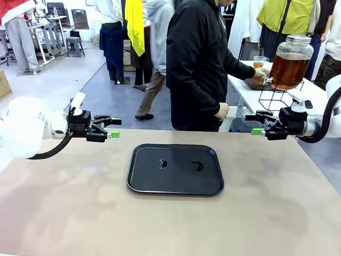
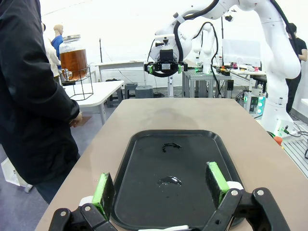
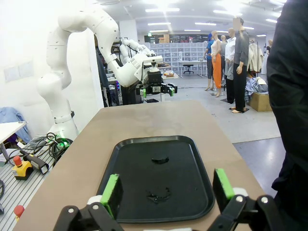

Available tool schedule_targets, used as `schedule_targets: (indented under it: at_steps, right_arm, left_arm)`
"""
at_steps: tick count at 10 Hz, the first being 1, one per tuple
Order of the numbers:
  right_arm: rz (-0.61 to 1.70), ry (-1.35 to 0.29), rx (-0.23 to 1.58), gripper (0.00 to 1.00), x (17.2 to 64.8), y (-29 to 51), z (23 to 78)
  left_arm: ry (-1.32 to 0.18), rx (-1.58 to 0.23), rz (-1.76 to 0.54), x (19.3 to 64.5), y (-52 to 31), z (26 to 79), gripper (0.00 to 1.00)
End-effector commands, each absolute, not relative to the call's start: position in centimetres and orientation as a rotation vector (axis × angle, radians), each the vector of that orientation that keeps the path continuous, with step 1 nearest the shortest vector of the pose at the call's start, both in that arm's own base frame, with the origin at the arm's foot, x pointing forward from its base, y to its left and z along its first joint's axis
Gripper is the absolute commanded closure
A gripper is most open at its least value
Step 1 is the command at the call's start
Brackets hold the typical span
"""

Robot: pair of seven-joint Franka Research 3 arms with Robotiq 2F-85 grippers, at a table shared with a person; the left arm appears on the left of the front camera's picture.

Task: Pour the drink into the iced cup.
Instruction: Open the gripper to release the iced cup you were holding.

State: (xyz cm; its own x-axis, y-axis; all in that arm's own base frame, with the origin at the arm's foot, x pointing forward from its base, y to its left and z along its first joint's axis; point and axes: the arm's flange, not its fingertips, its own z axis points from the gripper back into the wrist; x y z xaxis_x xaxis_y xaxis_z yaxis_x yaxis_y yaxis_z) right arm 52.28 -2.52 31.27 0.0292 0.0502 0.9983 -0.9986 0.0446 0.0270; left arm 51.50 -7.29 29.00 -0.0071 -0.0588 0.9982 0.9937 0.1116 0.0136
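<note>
The left tool point(image 1: 110, 128) hangs released and empty over the surface's point(image 1: 80, 213) left edge, and the right tool point(image 1: 258, 123) hangs the same way over the right edge, the black tray point(image 1: 176, 168) between them. The drink point(image 1: 287, 68) sits in its jar point(image 1: 291, 60) on a side table beyond the far right corner, where the person's hand point(image 1: 259, 71) holds a cup point(image 1: 259, 61) at the tap. Likely risk: liquid splashing, or a wet tray letting a cup slide. The wrist views show small puddles point(image 2: 170, 180) on the tray; the front view alone shows the cup.
</note>
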Motion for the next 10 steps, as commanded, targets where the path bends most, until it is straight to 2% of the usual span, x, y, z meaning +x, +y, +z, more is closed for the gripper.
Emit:
schedule_targets:
  at_steps: [1,10]
  right_arm:
    - [1.187,-1.17,1.144,0.0,52.33,-2.29,31.84]
    - [1.187,-1.17,1.144,0.0,52.33,-2.29,31.84]
  left_arm:
    - [-1.224,-1.072,-1.163,51.5,-7.37,29.16,0.0]
    - [-1.224,-1.072,-1.163,51.5,-7.37,29.16,0.0]
